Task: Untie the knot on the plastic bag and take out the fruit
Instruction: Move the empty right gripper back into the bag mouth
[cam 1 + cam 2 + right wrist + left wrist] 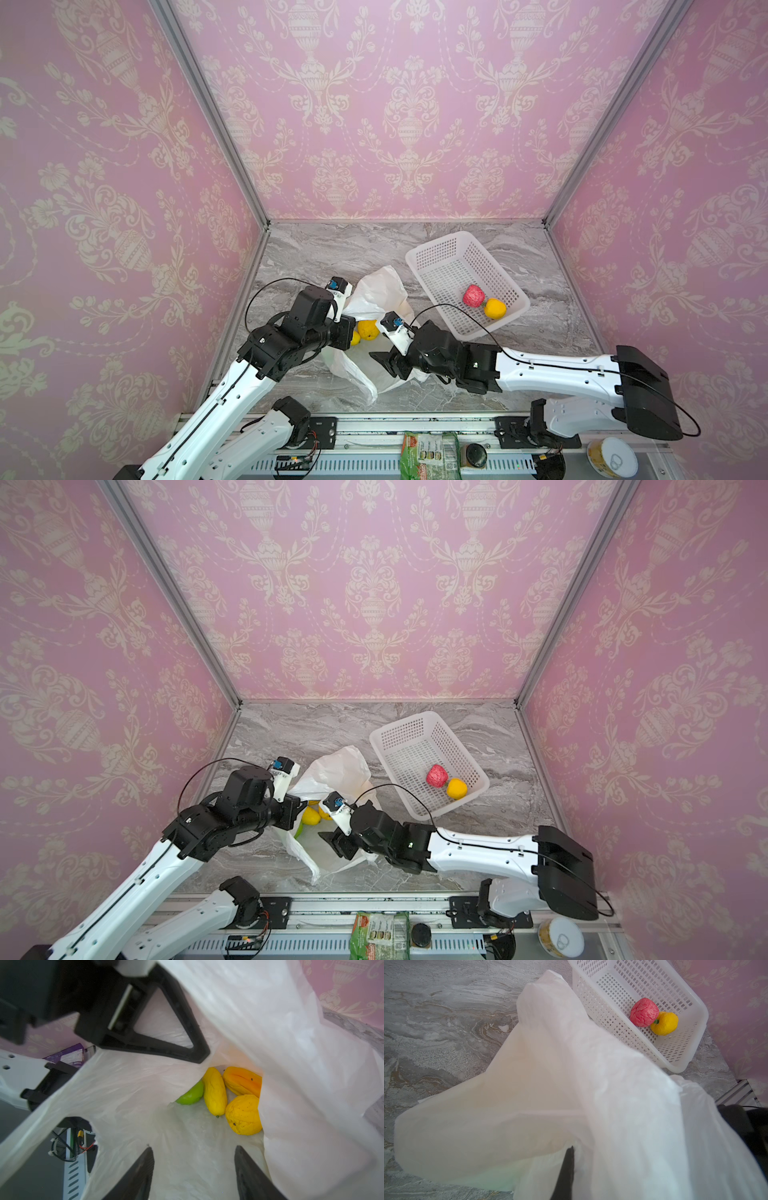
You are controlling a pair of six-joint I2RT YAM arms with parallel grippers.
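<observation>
The plastic bag (382,291) lies open on the marble table, crinkled and white. My left gripper (571,1148) is shut on a fold of its edge and holds the mouth up. My right gripper (194,1148) is open inside the mouth, with only bag film between its fingers. Ahead of it, deep in the bag, lies fruit: a green one (191,1095), a long yellow one (215,1091), an orange one (242,1080) and a round yellow one (243,1114). In both top views yellow fruit (368,328) (311,816) shows in the mouth. The knot is out of view.
A white perforated basket (436,253) stands right of the bag, holding a pink-red fruit (473,296) and a yellow-orange one (495,308). Pink walls close three sides. On the front rail sit a green packet (430,455), a dark lid (476,455) and a can (611,457).
</observation>
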